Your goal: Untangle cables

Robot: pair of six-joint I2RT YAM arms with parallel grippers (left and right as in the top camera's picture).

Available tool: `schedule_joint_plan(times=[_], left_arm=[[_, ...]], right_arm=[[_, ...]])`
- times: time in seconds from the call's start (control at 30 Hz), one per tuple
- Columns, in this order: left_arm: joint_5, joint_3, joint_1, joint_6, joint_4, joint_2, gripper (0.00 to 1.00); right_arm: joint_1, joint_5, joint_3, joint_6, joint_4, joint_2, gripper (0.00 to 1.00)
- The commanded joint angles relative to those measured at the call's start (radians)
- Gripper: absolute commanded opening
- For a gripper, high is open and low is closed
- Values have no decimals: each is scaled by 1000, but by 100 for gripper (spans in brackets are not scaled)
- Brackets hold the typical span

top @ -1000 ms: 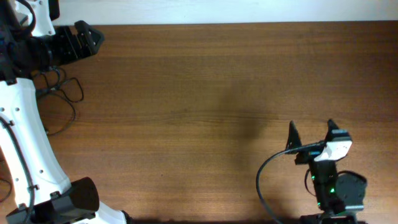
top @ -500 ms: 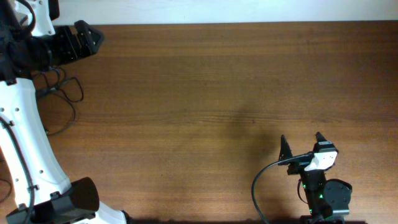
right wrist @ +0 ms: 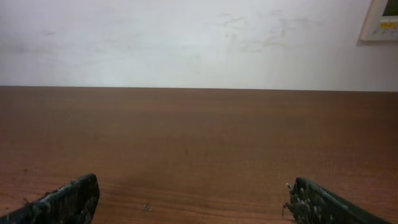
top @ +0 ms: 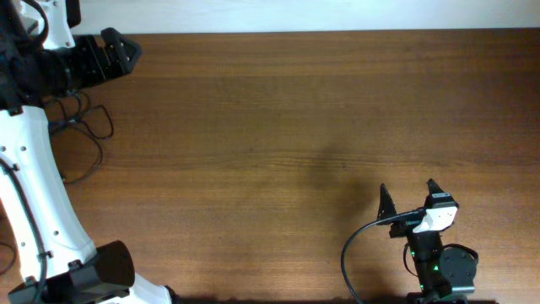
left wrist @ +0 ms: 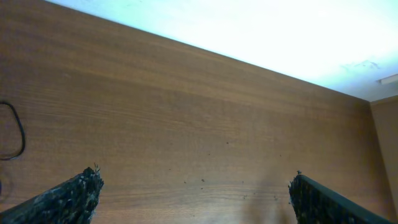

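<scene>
**Status.** Cables (top: 108, 127) lie at the far L edge of the table (top: 278, 110), in thin loose loops, partly hidden under my L arm (top: 38, 169). One strand also shows at the L edge of the L wrist view (left wrist: 22, 134). I cannot tell from here whether a knot remains, as the clump is too small and half covered.

**L gripper** (top: 122, 49): at the top-L corner, near the cables but not on them. In the wrist view (left wrist: 195, 177) the jaws are spread wide with bare wood between them and nothing held.

**R gripper** (top: 409, 196): low on the R side, well apart from the cables. In the wrist view (right wrist: 193, 183) the jaws are likewise wide apart and hold nothing.

**Progress (judgement).** No strand is gripped, lifted or laid out separately. I judge the sorting as not visibly under way. Left to do: reach the loops, take hold, draw the strands apart and lay each clear of the others. The R arm would have to cross most of the table to help.

**Markings.** No brand or label is legible on the arms, cables or table. A panel (right wrist: 380, 18) on the wall (right wrist: 186, 43), top R of the R wrist view, bears an orange mark, but its text is too small to read.
</scene>
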Motion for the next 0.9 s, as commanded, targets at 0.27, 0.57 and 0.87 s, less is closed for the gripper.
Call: schedule_joint_plan(times=[0.27,0.57,0.87], left_arm=[[10,-2,1,-3,2,3,99],[-36,-2,2,-2,-6,-12,99],[-245,-369,-43,100,187,-279,99]], right_arm=[[-6,-20,-5,-1,-3,-13,99],[-6,-20,-5,-1,-3,-13,99],[-6,-20,-5,-1,-3,-13,99]])
